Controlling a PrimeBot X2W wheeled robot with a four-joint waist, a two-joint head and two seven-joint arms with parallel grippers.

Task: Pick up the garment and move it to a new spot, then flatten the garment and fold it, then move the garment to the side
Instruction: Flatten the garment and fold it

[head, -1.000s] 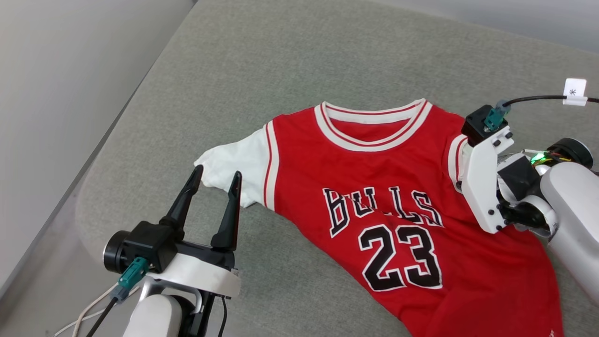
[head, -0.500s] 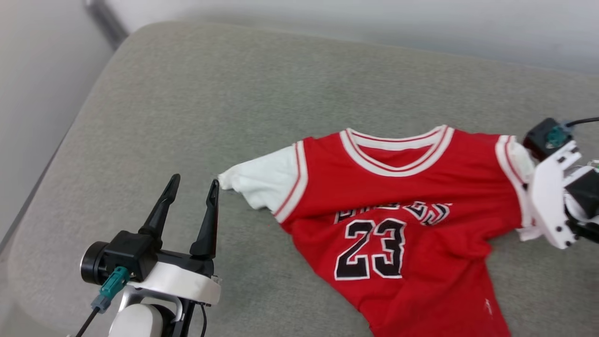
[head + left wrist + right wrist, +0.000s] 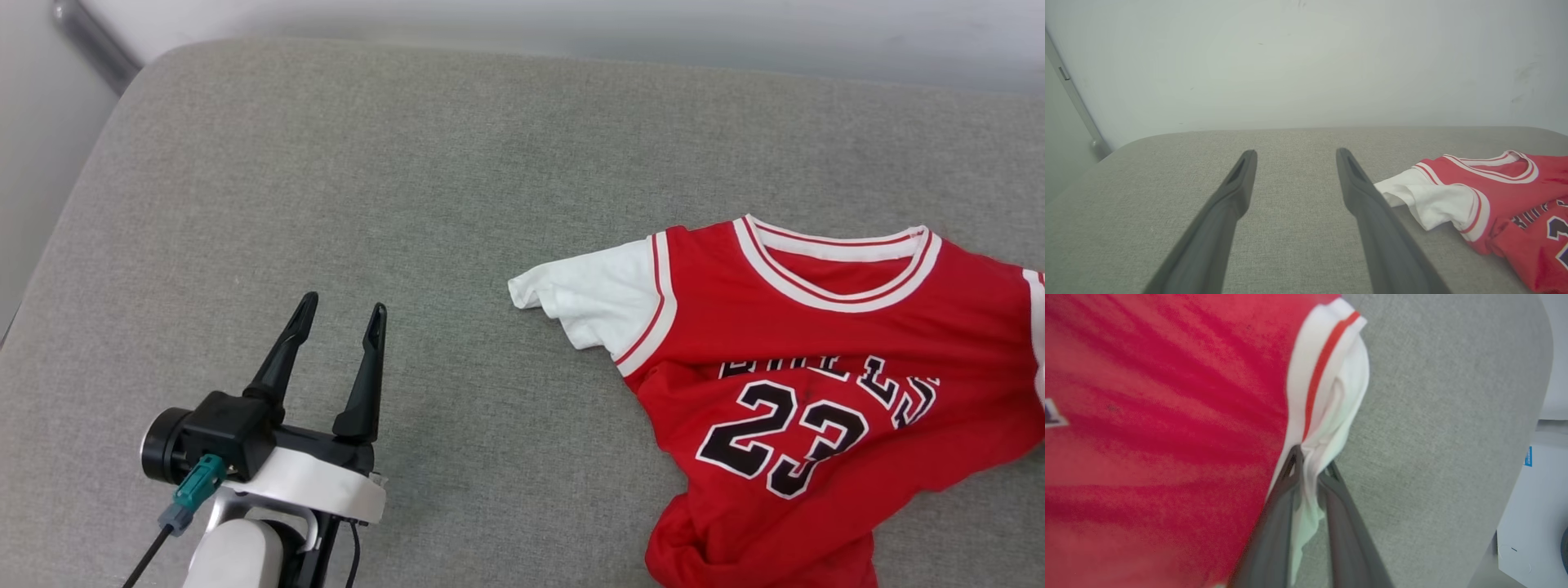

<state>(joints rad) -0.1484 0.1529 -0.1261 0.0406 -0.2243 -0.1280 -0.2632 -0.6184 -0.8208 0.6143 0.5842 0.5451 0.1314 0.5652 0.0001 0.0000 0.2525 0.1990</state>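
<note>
The garment [image 3: 784, 327], a red jersey with white sleeves and "23" print, lies rumpled at the right of the grey cushion [image 3: 408, 204], its lower part bunched. My left gripper [image 3: 339, 314] stands open at the lower left, well clear of the near white sleeve [image 3: 592, 294]; the left wrist view shows that sleeve [image 3: 1429, 200] just right of my right-hand finger [image 3: 1367, 204]. In the right wrist view my right gripper [image 3: 1310, 457] is shut on the other white sleeve [image 3: 1331, 404], with red cloth [image 3: 1159, 416] stretched to its left.
The cushion's rounded left edge [image 3: 57, 245] drops toward a pale wall with a grey bar [image 3: 90, 41]. A pale wall [image 3: 1306, 61] rises behind the cushion. A white surface with a blue label [image 3: 1528, 456] lies beyond the cushion's edge.
The garment has been dragged rightward across the cushion by its right sleeve, its lower part bunching; the head view has also turned. The right arm has left the head view. The left gripper stayed open.
</note>
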